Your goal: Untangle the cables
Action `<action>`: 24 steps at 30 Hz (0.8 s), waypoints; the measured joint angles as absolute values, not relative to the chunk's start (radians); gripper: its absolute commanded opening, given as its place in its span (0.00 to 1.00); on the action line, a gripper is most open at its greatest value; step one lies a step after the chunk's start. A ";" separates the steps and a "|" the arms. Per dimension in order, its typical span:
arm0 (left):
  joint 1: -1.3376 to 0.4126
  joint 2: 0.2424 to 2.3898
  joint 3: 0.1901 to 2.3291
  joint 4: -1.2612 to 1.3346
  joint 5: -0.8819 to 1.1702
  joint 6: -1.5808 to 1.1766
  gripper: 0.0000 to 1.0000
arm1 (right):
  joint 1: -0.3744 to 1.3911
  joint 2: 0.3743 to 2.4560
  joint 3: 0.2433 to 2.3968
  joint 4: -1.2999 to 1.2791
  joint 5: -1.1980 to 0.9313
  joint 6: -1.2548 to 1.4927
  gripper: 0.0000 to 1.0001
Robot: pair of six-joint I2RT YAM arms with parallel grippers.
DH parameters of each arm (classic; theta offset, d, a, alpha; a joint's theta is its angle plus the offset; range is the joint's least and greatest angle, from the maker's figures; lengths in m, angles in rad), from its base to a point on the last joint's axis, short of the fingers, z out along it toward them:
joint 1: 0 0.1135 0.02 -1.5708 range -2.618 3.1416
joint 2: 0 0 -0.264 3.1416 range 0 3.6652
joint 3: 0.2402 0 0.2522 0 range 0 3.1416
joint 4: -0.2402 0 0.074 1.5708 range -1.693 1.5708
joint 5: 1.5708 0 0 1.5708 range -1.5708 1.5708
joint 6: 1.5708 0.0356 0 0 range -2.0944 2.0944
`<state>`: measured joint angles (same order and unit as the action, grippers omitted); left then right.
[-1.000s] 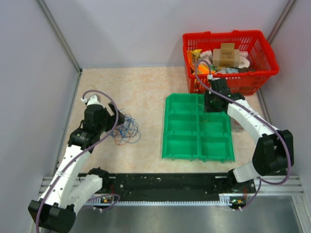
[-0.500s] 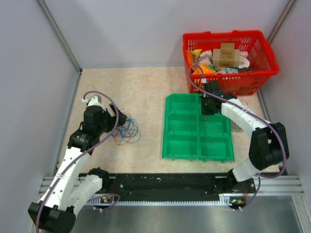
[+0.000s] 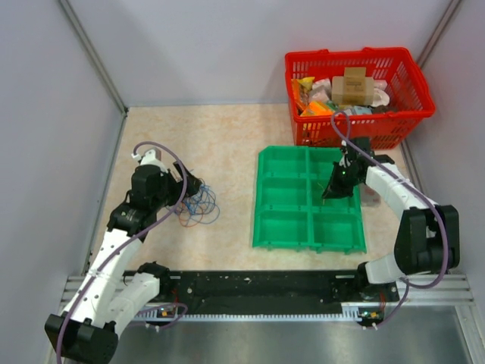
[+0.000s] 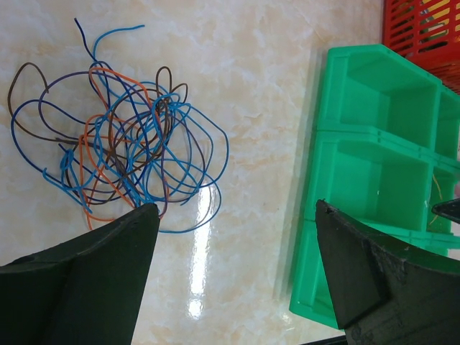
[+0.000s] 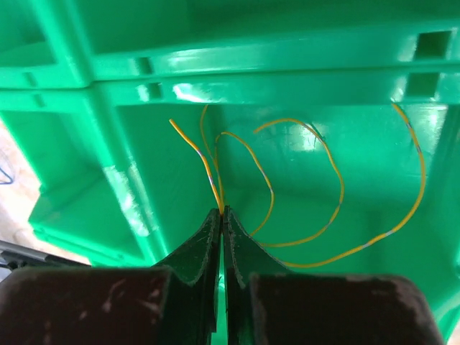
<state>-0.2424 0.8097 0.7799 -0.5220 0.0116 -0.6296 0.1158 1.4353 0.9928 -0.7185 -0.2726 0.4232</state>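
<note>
Where right gripper (image 5: pixel 221 210) pinches yellow cable (image 5: pixel 214 192), its end hides.

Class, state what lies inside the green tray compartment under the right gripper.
A looping thin yellow wire, pinched by the shut right gripper. The gripper hides the near floor of the compartment.

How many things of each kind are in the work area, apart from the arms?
Red plastic mesh basket: 1
Green plastic compartment tray: 1
Tangle of thin blue, orange and dark wires: 1
Thin yellow wire pinched by right end effector: 1
Clear package right of the tray: 1
Total: 5
</note>
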 measured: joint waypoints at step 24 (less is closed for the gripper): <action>-0.242 0.807 0.774 -0.516 0.032 -0.622 0.96 | 0.128 1.543 1.050 -0.754 -0.055 0.355 0.43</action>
